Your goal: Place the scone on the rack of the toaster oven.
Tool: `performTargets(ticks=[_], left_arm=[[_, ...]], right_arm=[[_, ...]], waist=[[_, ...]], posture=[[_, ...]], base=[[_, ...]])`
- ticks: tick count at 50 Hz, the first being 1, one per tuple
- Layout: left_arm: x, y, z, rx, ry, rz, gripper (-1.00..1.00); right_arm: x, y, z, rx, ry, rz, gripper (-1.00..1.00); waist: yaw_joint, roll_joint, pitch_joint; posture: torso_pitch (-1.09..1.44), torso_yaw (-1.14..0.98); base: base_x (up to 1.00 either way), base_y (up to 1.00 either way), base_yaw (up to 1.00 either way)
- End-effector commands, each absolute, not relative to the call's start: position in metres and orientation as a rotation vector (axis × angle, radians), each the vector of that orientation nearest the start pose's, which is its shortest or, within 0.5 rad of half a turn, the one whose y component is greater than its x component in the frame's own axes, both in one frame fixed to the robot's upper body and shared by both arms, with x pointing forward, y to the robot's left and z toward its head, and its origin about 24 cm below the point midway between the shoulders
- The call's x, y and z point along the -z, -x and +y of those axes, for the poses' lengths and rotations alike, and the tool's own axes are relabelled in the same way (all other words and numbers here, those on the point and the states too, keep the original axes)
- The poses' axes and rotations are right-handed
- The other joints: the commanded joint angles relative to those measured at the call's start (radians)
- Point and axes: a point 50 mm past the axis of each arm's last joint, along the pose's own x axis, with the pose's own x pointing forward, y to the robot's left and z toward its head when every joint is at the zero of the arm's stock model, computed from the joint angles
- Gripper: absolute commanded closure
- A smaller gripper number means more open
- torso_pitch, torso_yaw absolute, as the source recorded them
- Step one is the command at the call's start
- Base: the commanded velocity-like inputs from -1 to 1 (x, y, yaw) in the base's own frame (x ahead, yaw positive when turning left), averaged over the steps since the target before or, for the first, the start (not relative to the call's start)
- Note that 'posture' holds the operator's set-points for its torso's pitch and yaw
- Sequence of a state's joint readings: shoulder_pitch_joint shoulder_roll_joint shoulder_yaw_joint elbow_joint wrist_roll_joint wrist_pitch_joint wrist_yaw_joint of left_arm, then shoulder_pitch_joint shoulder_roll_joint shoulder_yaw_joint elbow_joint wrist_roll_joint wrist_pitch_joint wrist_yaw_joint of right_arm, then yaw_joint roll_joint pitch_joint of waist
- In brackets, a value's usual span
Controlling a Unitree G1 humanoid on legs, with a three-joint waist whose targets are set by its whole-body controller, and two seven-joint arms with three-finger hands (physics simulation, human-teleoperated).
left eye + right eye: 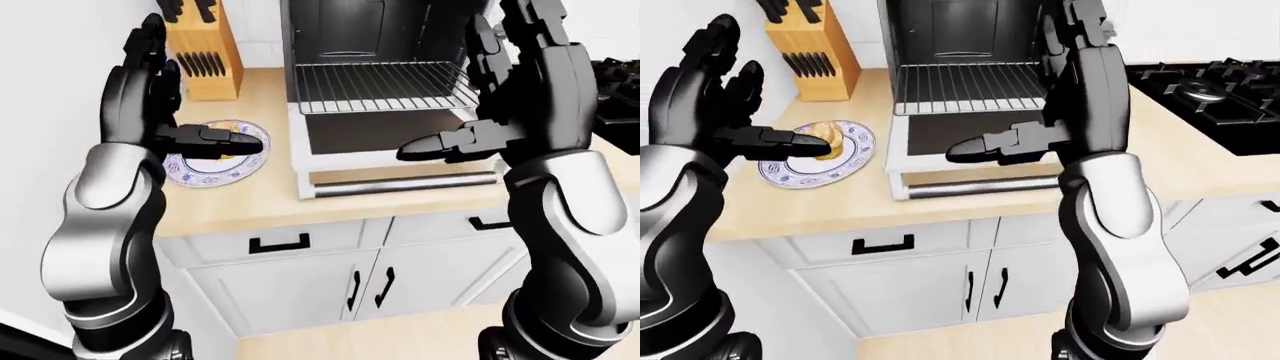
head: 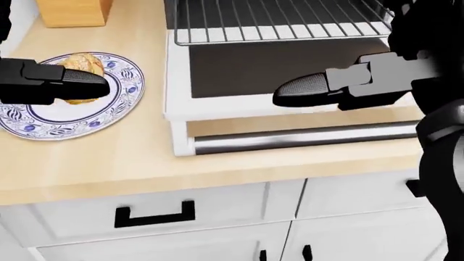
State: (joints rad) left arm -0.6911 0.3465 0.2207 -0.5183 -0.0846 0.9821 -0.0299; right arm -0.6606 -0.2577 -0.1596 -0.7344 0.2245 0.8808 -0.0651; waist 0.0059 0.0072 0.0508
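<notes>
Pale wooden countertop [image 2: 145,157] carries a blue-patterned plate [image 2: 109,109] with the scone [image 2: 81,64] on it, beside the toaster oven [image 1: 380,112] whose door hangs open below its rack [image 1: 380,84]. Both the left hand [image 1: 145,90] and right hand [image 1: 530,82] are raised with fingers spread wide, holding nothing.

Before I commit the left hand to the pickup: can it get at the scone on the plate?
Probably yes. The left hand is open and raised just above the scone, which lies uncovered on the plate; nothing stands between them.
</notes>
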Motion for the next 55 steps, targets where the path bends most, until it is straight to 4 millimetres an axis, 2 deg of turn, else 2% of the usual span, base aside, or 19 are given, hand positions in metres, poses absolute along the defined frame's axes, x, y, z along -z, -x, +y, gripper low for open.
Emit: performTargets(ticks=[1,4,5,6,8,9,16,17,19,21,23,24,25,27,33,39,44,50,55], left_arm=[[-0.291,-0.279,0.188,-0.071,-0.189,-0.377,-1.0],[-0.29,-0.279,0.188,-0.071,-0.19,-0.376,-1.0],[-0.29,-0.28,0.188,-0.071,-0.192,-0.376,-1.0],[-0.291,-0.28,0.188,-0.072,-0.192,-0.376,-1.0],[-0.291,-0.28,0.188,-0.073,-0.191,-0.377,-1.0],[-0.291,-0.28,0.188,-0.074,-0.193,-0.377,-1.0],[-0.29,-0.28,0.189,-0.074,-0.196,-0.376,-1.0],[-0.29,-0.28,0.189,-0.076,-0.193,-0.376,-1.0],[-0.29,-0.279,0.189,-0.075,-0.195,-0.376,-1.0],[-0.291,-0.279,0.189,-0.077,-0.196,-0.377,-1.0],[-0.291,-0.278,0.19,-0.08,-0.198,-0.377,-1.0],[-0.292,-0.278,0.191,-0.081,-0.198,-0.377,-1.0],[-0.292,-0.278,0.191,-0.081,-0.2,-0.378,-1.0],[-0.292,-0.277,0.191,-0.083,-0.201,-0.378,-1.0],[-0.292,-0.278,0.192,-0.084,-0.21,-0.374,-1.0],[-0.29,-0.282,0.193,-0.08,-0.191,-0.358,-1.0],[-0.303,-0.288,0.194,-0.057,-0.19,-0.379,-1.0],[-0.29,-0.308,0.207,-0.108,-0.333,-0.282,-1.0],[-0.284,-0.322,0.212,-0.114,-0.335,-0.241,-1.0]], right_arm=[[-0.301,-0.247,-0.158,-0.046,0.08,-0.589,-1.0],[-0.299,-0.246,-0.159,-0.046,0.071,-0.588,-1.0],[-0.3,-0.245,-0.16,-0.044,0.065,-0.594,-1.0],[-0.299,-0.246,-0.161,-0.035,0.066,-0.589,-1.0],[-0.301,-0.244,-0.161,-0.036,0.065,-0.594,-1.0],[-0.301,-0.244,-0.161,-0.035,0.066,-0.597,-1.0],[-0.301,-0.243,-0.16,-0.041,0.072,-0.602,-1.0],[-0.3,-0.243,-0.159,-0.045,0.082,-0.6,-1.0],[-0.3,-0.244,-0.159,-0.044,0.069,-0.599,-1.0],[-0.3,-0.245,-0.16,-0.037,0.065,-0.599,-1.0],[-0.3,-0.245,-0.161,-0.03,0.067,-0.601,-1.0],[-0.301,-0.244,-0.161,-0.036,0.06,-0.603,-1.0],[-0.301,-0.244,-0.161,-0.031,0.065,-0.601,-1.0],[-0.302,-0.243,-0.16,-0.035,0.068,-0.607,-1.0],[-0.301,-0.241,-0.16,-0.041,0.069,-0.607,-1.0],[-0.303,-0.239,-0.16,-0.037,0.077,-0.609,-1.0],[-0.302,-0.238,-0.161,-0.035,0.076,-0.609,-1.0],[-0.303,-0.236,-0.162,-0.038,0.078,-0.609,-1.0],[-0.302,-0.234,-0.163,-0.036,0.081,-0.608,-1.0]], waist=[[-0.006,0.013,-0.024],[0.0,-0.002,-0.026],[0.005,-0.016,-0.003],[0.011,-0.02,-0.012],[0.022,-0.065,-0.023],[0.023,-0.036,-0.011],[0.003,-0.009,-0.024],[0.001,-0.006,-0.054],[-0.006,0.003,0.003],[-0.007,0.005,0.013],[-0.017,0.018,-0.021],[-0.02,0.032,-0.023],[-0.021,0.01,-0.019],[-0.02,0.006,-0.029],[-0.01,-0.009,-0.026],[-0.004,-0.01,-0.025],[-0.003,-0.008,-0.024],[-0.002,-0.006,-0.022],[-0.001,-0.007,-0.022]], posture=[[0.0,0.0],[0.0,0.0],[0.0,0.0],[0.0,0.0],[0.0,0.0],[0.0,0.0],[0.0,0.0],[0.0,0.0],[0.0,0.0],[0.0,0.0],[0.0,0.0],[0.0,0.0],[0.0,0.0],[0.0,0.0],[0.0,0.0],[0.0,0.0],[0.0,0.0],[0.0,0.0],[0.0,0.0]], base=[[0.16,0.0,0.0],[0.16,0.0,0.0],[0.0,0.0,0.0],[0.0,0.0,0.0],[0.0,0.0,0.0],[0.0,0.0,0.0],[0.0,0.0,0.0],[0.23,0.0,0.0],[0.39,0.0,0.0],[0.22,0.0,0.0],[0.0,0.0,0.0],[0.0,0.0,0.0],[0.0,0.0,0.0],[0.0,0.0,0.0],[0.0,0.0,0.0],[0.0,0.0,0.0],[0.0,0.0,0.0],[0.0,0.0,0.0],[0.0,0.0,0.0]])
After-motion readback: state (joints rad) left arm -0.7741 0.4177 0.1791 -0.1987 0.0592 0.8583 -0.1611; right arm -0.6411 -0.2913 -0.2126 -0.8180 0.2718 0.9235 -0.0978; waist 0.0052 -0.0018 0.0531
